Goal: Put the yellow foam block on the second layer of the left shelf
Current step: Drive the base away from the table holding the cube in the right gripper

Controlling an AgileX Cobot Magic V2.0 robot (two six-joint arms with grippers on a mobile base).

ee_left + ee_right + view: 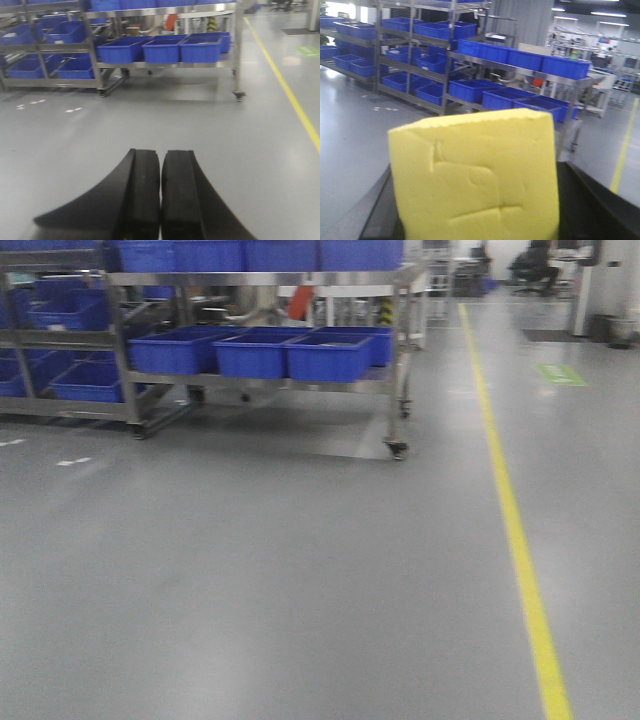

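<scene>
Right gripper (481, 220) is clamped on the yellow foam block (475, 170), w/ black fingers (592, 205) showing on either side of it. Block fills most of the right wrist view, its face creased w/ shallow dents. Left gripper (160, 192) is closed, pads pressed together w/ nothing between them (only a thin seam shows). Both wrist views look across grey floor (250, 570) toward steel racks (399, 360) loaded w/ blue bins (330, 355), well apart from the grippers. Front view: nearest rack stands on castors, bins in a row on its lower level. Yellow floor line (515, 530) runs along the right side.
</scene>
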